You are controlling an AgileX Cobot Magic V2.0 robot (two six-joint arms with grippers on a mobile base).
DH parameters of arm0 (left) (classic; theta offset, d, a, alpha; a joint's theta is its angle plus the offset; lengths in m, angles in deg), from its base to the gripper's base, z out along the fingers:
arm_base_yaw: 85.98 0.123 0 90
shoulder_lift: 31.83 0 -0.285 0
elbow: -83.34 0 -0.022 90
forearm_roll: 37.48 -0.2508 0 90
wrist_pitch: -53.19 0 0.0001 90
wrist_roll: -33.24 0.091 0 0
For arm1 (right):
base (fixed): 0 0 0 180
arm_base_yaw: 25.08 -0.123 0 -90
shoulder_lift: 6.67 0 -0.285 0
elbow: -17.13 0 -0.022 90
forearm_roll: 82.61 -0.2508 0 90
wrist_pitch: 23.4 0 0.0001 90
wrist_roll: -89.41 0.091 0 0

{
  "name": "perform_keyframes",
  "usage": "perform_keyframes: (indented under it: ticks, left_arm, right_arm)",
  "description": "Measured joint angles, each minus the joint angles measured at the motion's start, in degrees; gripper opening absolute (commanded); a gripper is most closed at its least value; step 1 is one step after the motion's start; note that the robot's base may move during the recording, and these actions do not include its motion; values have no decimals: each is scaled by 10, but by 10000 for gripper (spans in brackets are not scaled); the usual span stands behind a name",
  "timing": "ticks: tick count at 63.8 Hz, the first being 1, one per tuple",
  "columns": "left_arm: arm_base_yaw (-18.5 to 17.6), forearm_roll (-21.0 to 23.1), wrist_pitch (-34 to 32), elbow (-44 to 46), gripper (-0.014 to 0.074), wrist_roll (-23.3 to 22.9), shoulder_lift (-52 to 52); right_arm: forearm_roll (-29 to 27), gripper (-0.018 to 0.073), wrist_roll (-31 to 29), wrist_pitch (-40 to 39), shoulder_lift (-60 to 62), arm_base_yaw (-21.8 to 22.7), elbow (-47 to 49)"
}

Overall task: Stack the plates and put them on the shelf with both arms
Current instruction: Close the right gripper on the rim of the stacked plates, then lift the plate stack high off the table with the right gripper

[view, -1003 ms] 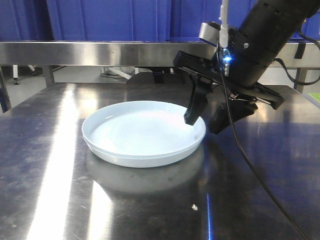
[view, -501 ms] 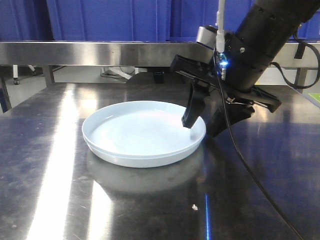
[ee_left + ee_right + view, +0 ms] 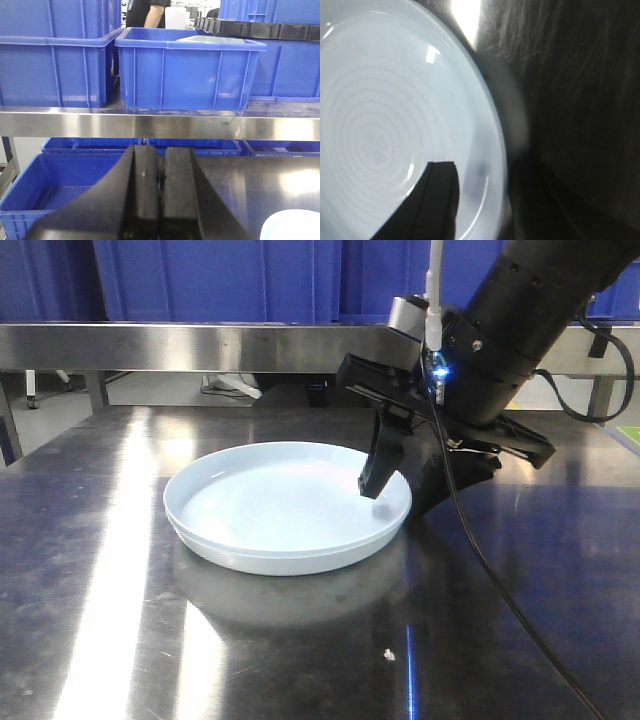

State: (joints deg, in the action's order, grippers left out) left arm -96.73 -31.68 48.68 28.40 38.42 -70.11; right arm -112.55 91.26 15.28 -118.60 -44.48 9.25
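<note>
**Right hand straddles the plate's rim, left hand clamped on nothing**

Right hand [image 3: 398, 490] first: it's spread wide, jaws well apart and gripping nothing. One dark finger [image 3: 375, 475] hangs over the inside of the plate [image 3: 270, 510], and the other sits outside, just beyond the near-right rim. So the rim runs between the two fingers. Whether either tip touches the plate, I can't tell. On the wrist view that inner finger [image 3: 427, 200] pokes in from the bottom edge, over the plate's [image 3: 380, 115] floor just inside the rim, with faint concentric rings showing across the glossy surface.

The plate lies flat on the steel worktop [image 3: 120, 640], open face up, pale bluish-white. It's round, so no long axis to call. It sits to the left of the right hand, reflection beneath it. One plate or a stack? Can't say from here.

A small blue light [image 3: 440, 365] glows on the right wrist, and a black cable [image 3: 480, 560] trails down to the worktop.

Over to the left hand [image 3: 160, 152]: fingers pressed together, nothing between them. It faces a steel shelf [image 3: 150, 122] carrying blue crates [image 3: 185, 75]. A sliver of plate [image 3: 290, 227] shows at lower right.
</note>
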Motion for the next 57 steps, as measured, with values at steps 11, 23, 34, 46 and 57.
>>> perform_keyframes:
  ticks: [11, 23, 34, 46, 57]
  left_arm:
    - [0, 0, 0, 0, 80, 0, 0]
    - [0, 0, 0, 0, 80, 0, 0]
    - [0, 0, 0, 0, 80, 0, 0]
    - [0, 0, 0, 0, 80, 0, 0]
    - [0, 0, 0, 0, 80, 0, 0]
  right_arm:
    - [-1, 246, 0, 0, -1, -1, 0]
    - [-1, 52, 8, -1, -6, -1, 0]
    - [-2, 48, 18, -2, -6, -2, 0]
    - [-1, 48, 21, -10, 14, 1, -1]
    - [27, 48, 22, -65, 80, 14, -12]
